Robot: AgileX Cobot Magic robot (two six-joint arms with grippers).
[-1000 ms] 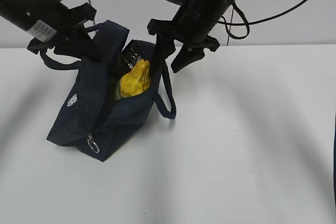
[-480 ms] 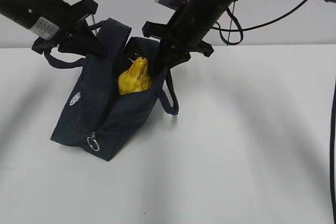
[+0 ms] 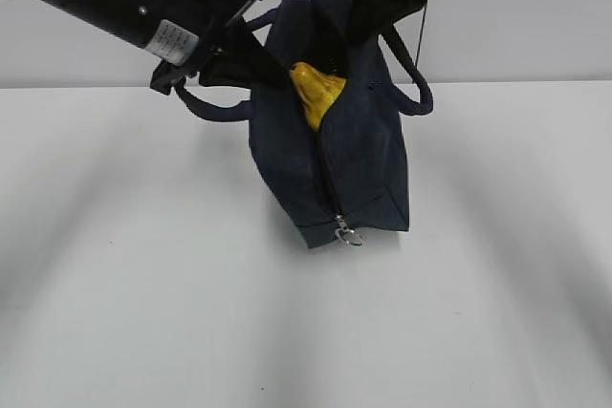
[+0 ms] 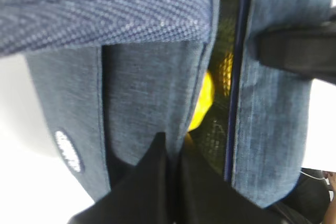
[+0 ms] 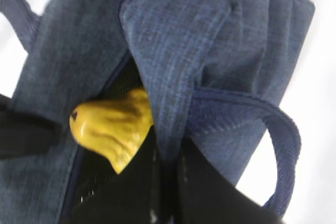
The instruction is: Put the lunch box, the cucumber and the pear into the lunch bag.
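The dark navy fabric lunch bag (image 3: 359, 155) with padded loop handles hangs nearly upright over the white desk (image 3: 478, 284), its bottom end with the metal zipper ring (image 3: 350, 234) clear of the surface. The left tool (image 4: 169, 148) is closed tight, pinching the bag's left rim. The right tool (image 5: 167, 169) is likewise clamped on the right rim. The yellow mottled pear (image 3: 314, 93) pokes from the open top, between the two rims.
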